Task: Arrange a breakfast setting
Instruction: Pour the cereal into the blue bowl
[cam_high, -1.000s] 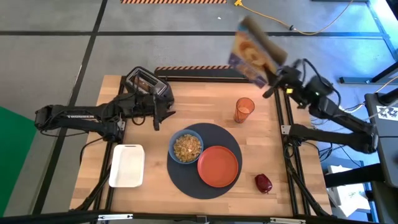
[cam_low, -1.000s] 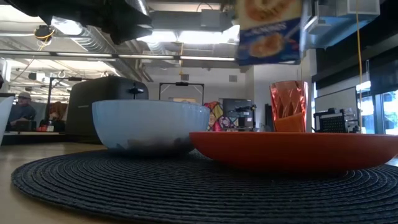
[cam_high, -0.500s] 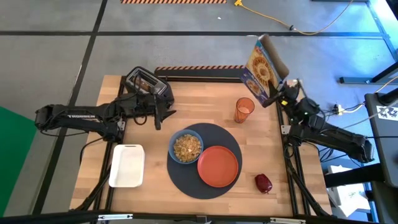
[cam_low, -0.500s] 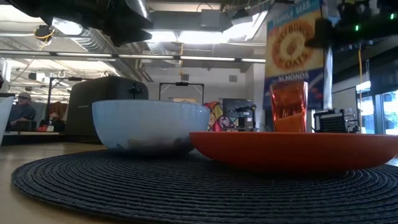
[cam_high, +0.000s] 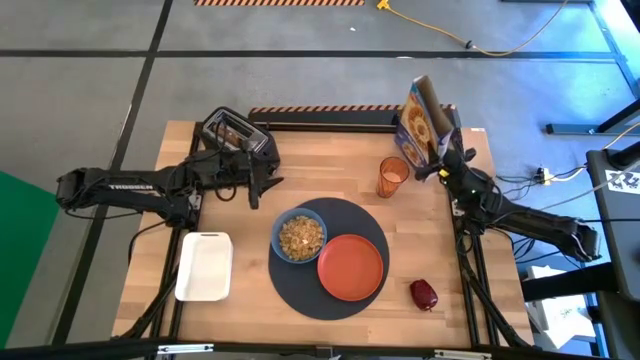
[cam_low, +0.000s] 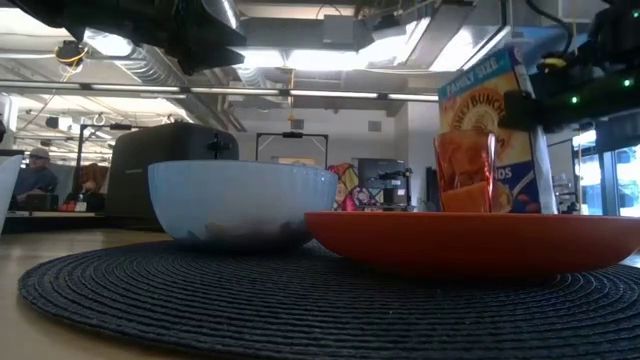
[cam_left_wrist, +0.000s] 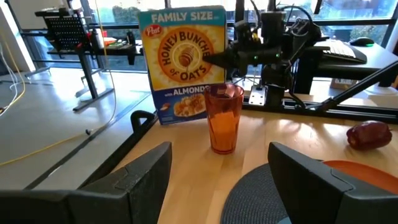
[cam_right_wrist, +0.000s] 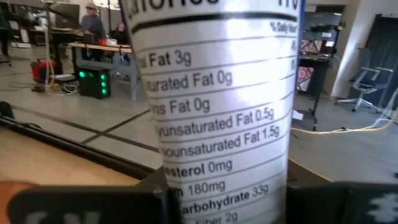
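At the left of the high view, the left gripper (cam_high: 262, 184) hangs where it was a second ago, beside the black toaster (cam_high: 233, 130) in the upper left of the tabletop (cam_high: 330, 150), its jaws spread apart with nothing between them. Below it a white rectangular dish (cam_high: 204, 266) lies near the tabletop's left edge, unmoved.

In the centre, the large round dark-grey mat (cam_high: 300, 290) carries the blue bowl (cam_high: 299, 237), filled with cereal, on its upper left, and the empty orange plate (cam_high: 351, 267) just right of the bowl, rims touching or nearly so. Above the mat, the translucent orange cup (cam_high: 392, 177) stands upright on the wood.

Right of the cup, the Honey Bunches of Oats cereal box (cam_high: 421, 124) now stands upright at the tabletop's upper right corner; a second ago it was tilted in the air, off past the tabletop's edge. The right gripper (cam_high: 440, 166) has come down with it, jaws clamped on the box's narrow side, as the right wrist view shows.

The small dark-red fruit (cam_high: 423, 294) lies at the lower right, off the mat, unchanged.
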